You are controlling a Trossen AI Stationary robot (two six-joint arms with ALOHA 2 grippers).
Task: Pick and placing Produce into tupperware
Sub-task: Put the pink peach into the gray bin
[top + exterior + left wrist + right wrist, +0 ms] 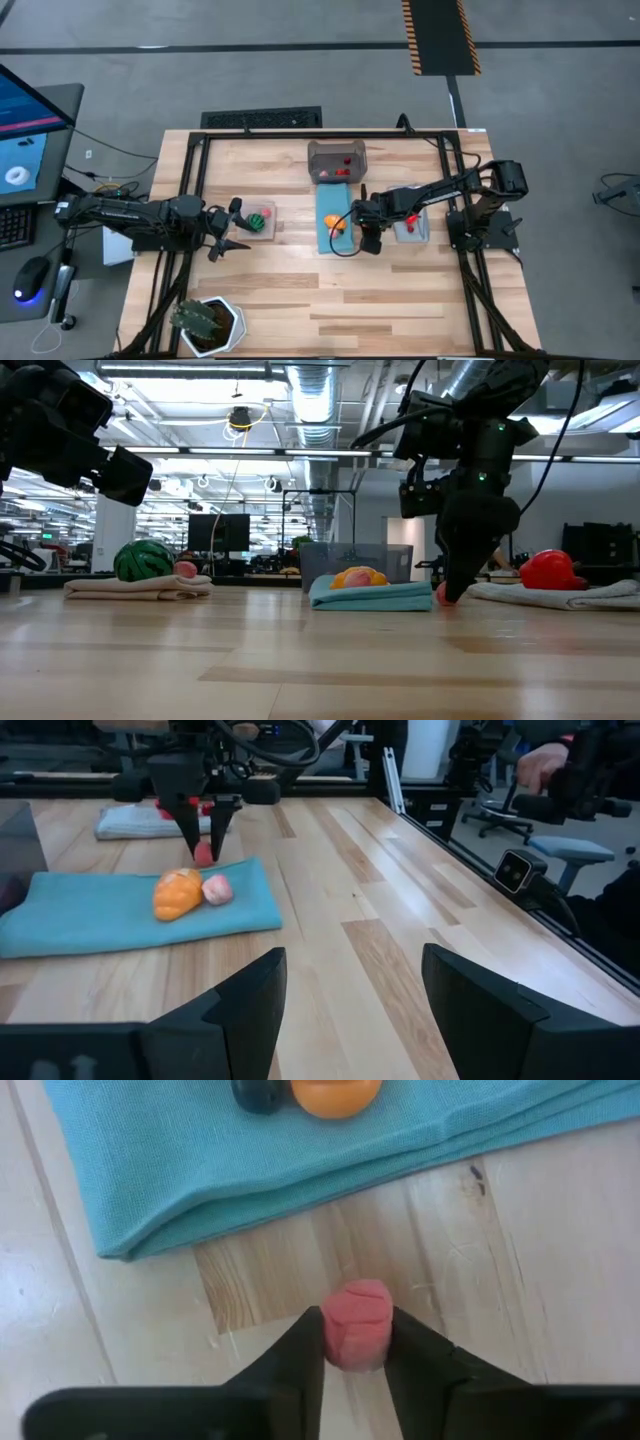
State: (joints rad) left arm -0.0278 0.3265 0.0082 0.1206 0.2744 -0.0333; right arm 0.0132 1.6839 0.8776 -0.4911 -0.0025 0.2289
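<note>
Right end effector (355, 1350) pinches a ridged, rounded pink toy fruit (355, 1338) between dark fingers, just beside the woven teal cloth (300, 1170); left end effector (228, 232) gapes empty.

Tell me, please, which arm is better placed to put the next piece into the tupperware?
The right: its pincer is shut on the pink piece, beside the blue mat, close to the tupperware. The left pincer hangs open, farther away.

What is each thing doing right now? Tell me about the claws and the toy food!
Right claw: shut on the pink piece, down at the table.
Pink piece: pinched between the fingers, beside the blue mat.
Left claw: open, holding nothing.
Orange piece: lying on the blue mat.
Tupperware: open, red pieces inside.
</note>
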